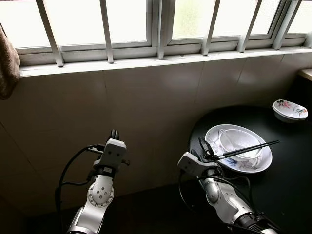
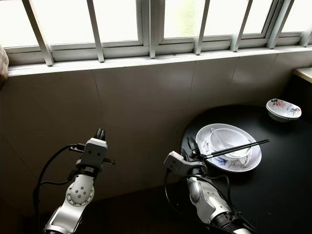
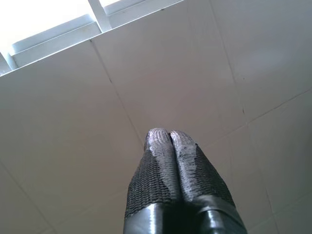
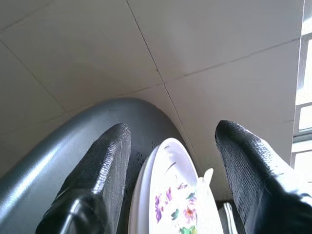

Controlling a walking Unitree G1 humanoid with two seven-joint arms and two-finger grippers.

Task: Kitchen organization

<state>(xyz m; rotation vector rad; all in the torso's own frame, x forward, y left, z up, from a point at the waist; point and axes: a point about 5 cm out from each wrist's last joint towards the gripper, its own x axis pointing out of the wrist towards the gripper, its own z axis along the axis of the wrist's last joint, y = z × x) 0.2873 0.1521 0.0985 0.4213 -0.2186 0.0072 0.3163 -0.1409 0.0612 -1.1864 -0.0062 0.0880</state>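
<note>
Black round table (image 1: 287, 180) by the tiled wall. Plate (image 1: 217, 134) at its left edge, bowl (image 1: 241, 139) and chopsticks (image 1: 253, 147) stacked on top. Right gripper (image 4: 170, 141) spread, straddling plate rim: best slid deeper, closed squarely, lifted level lest chopsticks roll. Left gripper (image 3: 168, 139) pressed together, idle.

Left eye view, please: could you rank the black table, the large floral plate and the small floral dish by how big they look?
1. Black table
2. Large floral plate, holding a bowl and chopsticks
3. Small floral dish; it sits farther back, so its smallness is partly distance.
</note>
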